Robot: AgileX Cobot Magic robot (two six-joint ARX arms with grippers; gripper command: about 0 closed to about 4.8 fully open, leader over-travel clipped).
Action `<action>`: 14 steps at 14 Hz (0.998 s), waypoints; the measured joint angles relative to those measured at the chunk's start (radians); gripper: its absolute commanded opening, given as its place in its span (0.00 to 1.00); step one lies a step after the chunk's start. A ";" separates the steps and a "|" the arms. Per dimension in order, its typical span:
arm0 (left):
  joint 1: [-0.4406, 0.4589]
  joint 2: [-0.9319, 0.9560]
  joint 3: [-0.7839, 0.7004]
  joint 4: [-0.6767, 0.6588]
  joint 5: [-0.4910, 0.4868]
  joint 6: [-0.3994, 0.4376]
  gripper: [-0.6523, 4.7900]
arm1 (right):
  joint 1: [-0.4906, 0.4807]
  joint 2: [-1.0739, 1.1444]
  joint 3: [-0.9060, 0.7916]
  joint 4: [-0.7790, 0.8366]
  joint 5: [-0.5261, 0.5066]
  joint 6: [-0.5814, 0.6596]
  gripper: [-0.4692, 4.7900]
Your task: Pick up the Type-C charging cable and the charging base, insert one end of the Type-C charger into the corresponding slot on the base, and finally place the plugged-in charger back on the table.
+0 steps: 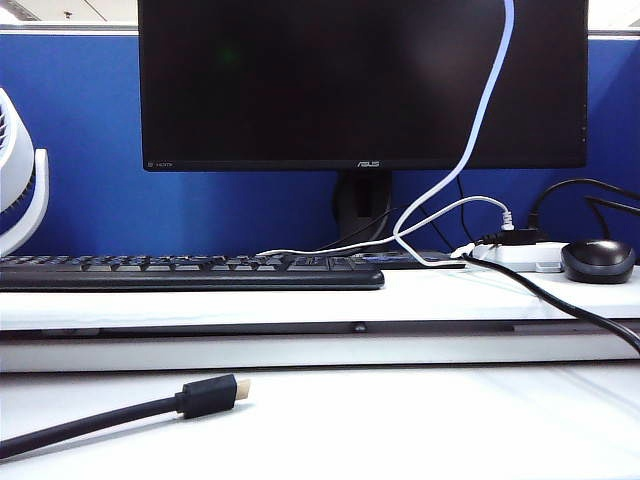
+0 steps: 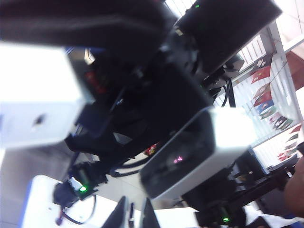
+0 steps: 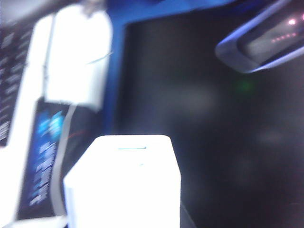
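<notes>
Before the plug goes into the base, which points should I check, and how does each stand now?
1. Charging base lifted: ok, close before the right wrist camera, seemingly in the right gripper.
2. Base slot free: ok.
3. Type-C charging cable lifted: ok, rises out of the exterior view.
4. Left gripper on the plug: cannot tell; shut, plug unseen.
5. Plug aligned with slot: cannot tell; both grippers outside exterior view.

Smooth white plastic charging base (image 3: 124,183) between the right jaws; glossy black monitor (image 1: 362,80); matt white table (image 1: 420,420); rubbery white cable (image 1: 478,130).
</notes>
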 measured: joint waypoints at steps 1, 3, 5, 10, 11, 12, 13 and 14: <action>0.000 0.000 0.000 0.001 -0.022 0.030 0.11 | 0.007 0.000 0.000 -0.029 0.014 0.000 0.09; 0.000 0.000 0.000 0.000 -0.076 0.082 0.11 | 0.006 -0.008 0.000 -0.040 0.041 -0.001 0.09; 0.000 0.000 0.000 -0.013 -0.150 0.187 0.11 | 0.006 -0.026 0.000 -0.037 0.074 0.000 0.09; -0.019 0.000 0.000 -0.234 -0.587 0.475 0.11 | 0.006 -0.040 0.000 -0.026 0.144 0.001 0.09; -0.044 -0.001 0.000 -0.285 -0.696 0.533 0.11 | 0.006 -0.031 0.000 -0.034 0.154 0.002 0.09; -0.066 -0.004 0.000 -0.312 -0.751 0.570 0.11 | 0.006 -0.027 0.000 -0.034 0.160 0.003 0.09; -0.100 -0.015 0.000 -0.343 -0.852 0.624 0.11 | 0.006 -0.023 0.000 -0.035 0.175 0.003 0.09; -0.135 -0.031 0.000 -0.362 -0.927 0.676 0.11 | 0.006 -0.016 0.000 -0.035 0.178 0.003 0.09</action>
